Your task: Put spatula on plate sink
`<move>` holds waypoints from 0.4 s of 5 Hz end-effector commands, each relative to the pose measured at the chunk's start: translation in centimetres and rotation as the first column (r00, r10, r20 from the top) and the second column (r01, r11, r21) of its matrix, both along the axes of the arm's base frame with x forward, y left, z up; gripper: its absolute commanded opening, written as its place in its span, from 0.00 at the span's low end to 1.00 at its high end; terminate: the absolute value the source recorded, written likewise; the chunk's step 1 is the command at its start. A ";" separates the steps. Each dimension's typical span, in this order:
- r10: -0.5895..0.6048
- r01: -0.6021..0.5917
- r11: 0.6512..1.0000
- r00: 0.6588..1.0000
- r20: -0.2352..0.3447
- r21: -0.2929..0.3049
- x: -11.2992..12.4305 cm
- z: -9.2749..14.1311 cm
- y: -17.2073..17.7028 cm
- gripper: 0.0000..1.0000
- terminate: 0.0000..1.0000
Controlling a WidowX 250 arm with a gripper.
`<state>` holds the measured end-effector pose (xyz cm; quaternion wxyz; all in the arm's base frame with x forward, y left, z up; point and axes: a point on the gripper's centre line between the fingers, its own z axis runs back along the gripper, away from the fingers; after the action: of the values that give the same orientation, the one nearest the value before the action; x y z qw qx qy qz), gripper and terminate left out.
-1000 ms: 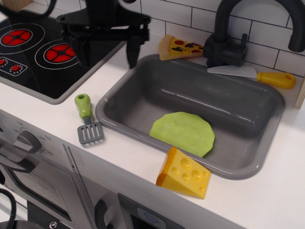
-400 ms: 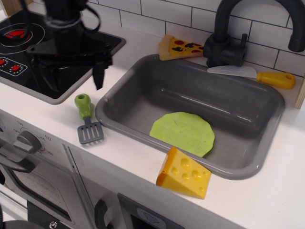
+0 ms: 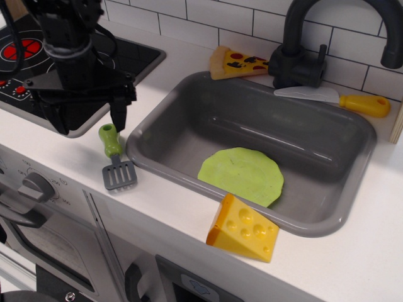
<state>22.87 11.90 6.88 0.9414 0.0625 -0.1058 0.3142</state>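
The spatula (image 3: 114, 155), with a green handle and a grey slotted blade, lies on the white counter just left of the sink (image 3: 302, 135), blade toward the front edge. The lime-green plate (image 3: 242, 175) lies flat on the sink's floor near the front. My black gripper (image 3: 88, 121) hangs open and empty over the stove's edge. Its right finger (image 3: 117, 115) ends just above the handle's far end; whether it touches cannot be told.
A yellow cheese wedge (image 3: 243, 228) sits on the sink's front rim. A pizza slice (image 3: 236, 63) and a yellow-handled knife (image 3: 343, 99) lie behind the sink by the black faucet (image 3: 302, 50). The stove top (image 3: 38, 56) is at left.
My gripper has moved from the back, near the sink's far left corner, leftward and forward down to the spatula's handle. Nothing else has moved.
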 end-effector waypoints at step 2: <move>0.014 -0.014 1.000 0.999 0.038 0.022 -0.3 -1.3 -1.1 1.00 0.00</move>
<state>22.79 10.66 4.97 0.9374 0.0662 -0.1153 0.3219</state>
